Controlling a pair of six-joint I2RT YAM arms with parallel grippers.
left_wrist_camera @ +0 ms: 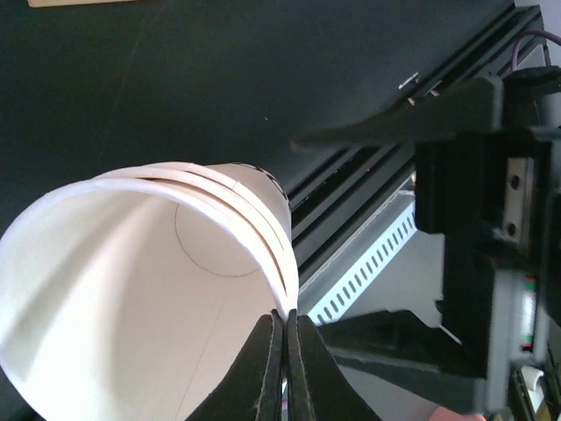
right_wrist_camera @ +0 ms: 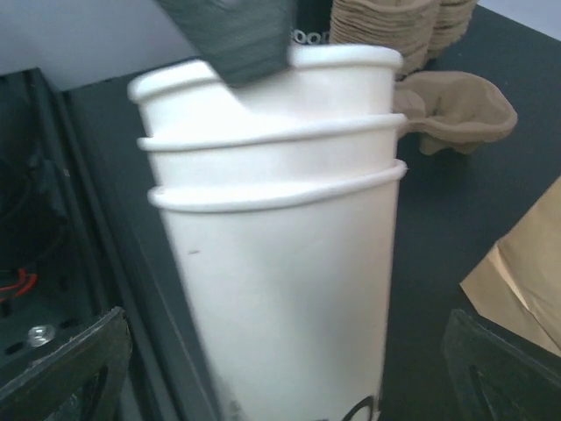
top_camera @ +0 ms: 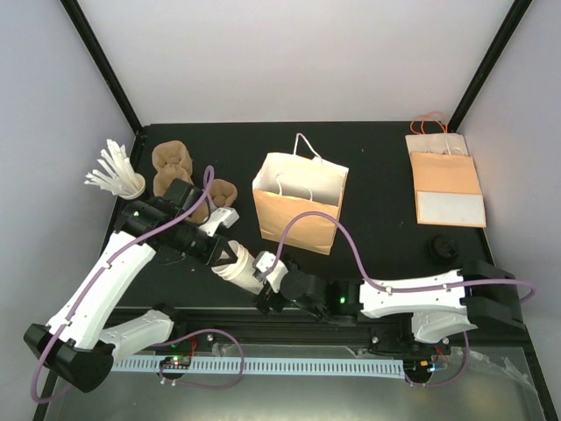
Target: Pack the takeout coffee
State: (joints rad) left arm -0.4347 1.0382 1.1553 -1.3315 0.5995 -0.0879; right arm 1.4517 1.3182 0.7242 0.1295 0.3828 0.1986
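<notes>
A round black thing lies on the table at the right, near my right arm's elbow. The open brown paper bag (top_camera: 298,203) stands mid-table. My left gripper (top_camera: 230,261) is shut on the rim of a stack of three lidless white takeout coffee cups (top_camera: 245,272) and holds it tilted above the table's front edge. In the left wrist view its fingertips (left_wrist_camera: 287,320) pinch the rim of the stack (left_wrist_camera: 131,289). My right gripper (top_camera: 266,289) is open. Its fingers stand apart on either side of the stack's lower part (right_wrist_camera: 280,263).
Brown pulp cup carriers (top_camera: 175,168) and a cup of white stirrers (top_camera: 118,175) sit at the back left. A flat folded paper bag (top_camera: 445,180) lies at the back right. The black rail (top_camera: 289,329) runs along the near edge under both grippers.
</notes>
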